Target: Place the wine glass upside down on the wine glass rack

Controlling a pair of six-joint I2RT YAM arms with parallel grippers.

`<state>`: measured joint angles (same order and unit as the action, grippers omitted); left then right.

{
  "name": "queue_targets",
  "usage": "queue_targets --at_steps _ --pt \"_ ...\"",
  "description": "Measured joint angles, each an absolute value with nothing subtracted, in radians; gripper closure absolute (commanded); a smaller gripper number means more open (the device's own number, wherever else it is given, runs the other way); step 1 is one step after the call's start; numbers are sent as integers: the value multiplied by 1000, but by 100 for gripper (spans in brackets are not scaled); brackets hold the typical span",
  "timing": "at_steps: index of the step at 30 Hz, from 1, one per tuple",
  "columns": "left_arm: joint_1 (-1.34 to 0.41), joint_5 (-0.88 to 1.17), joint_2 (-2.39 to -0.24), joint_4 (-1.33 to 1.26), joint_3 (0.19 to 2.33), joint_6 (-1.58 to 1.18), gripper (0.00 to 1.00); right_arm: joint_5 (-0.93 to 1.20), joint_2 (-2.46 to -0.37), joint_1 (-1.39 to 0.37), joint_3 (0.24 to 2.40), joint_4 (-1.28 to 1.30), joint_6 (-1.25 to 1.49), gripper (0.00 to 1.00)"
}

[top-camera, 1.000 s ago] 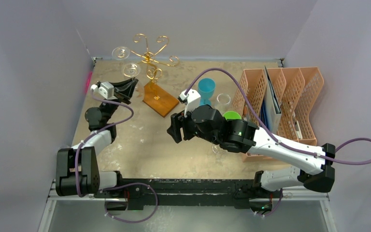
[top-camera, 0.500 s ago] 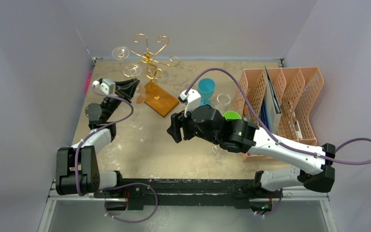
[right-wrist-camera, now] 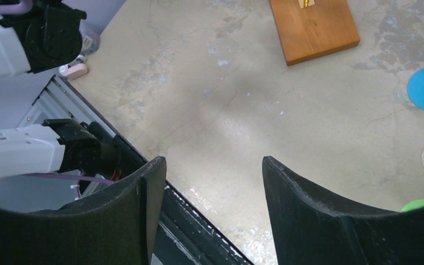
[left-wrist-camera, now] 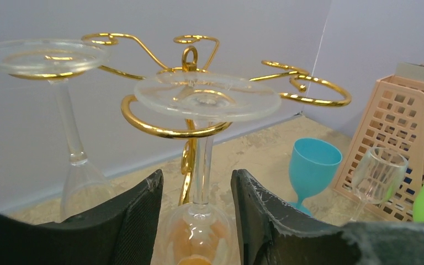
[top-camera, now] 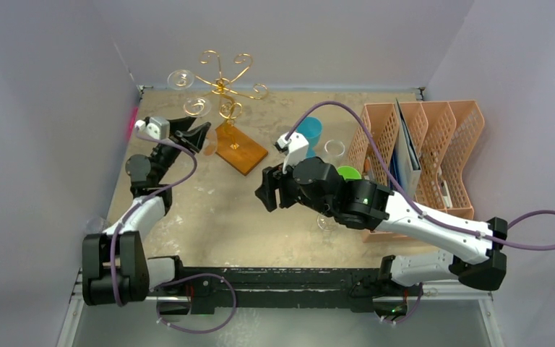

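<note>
The gold wire wine glass rack [top-camera: 220,81] stands on its brown wooden base [top-camera: 239,148] at the back left. A clear wine glass [left-wrist-camera: 201,165] hangs upside down, its foot [top-camera: 196,106] resting on a gold ring, its stem through the ring. My left gripper [top-camera: 200,136] [left-wrist-camera: 196,178] is opening round the stem, which touches neither finger. A second clear glass [left-wrist-camera: 44,55] hangs on the arm to its left. My right gripper [top-camera: 265,190] [right-wrist-camera: 210,161] is open and empty above the bare middle of the table.
A blue goblet [top-camera: 308,133], an upright clear glass [top-camera: 334,151] and a green cup [top-camera: 347,173] stand right of the rack. The orange mesh organizer [top-camera: 423,148] fills the right side. The right wrist view shows the table's front edge [right-wrist-camera: 199,204].
My left wrist has turned and shifted slightly left while the glass foot stayed on the ring. My right arm has shifted a little to the right.
</note>
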<state>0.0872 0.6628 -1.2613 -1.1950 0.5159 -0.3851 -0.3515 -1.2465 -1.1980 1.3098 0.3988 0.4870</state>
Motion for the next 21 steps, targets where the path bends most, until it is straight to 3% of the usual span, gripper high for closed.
queue_targets --at_steps 12,21 --pt "87 473 -904 -614 542 -478 42 -402 -1137 -1195 1284 392 495 34" --pt "87 482 -712 155 784 -549 22 -535 -1207 -1163 1366 558 478 36"
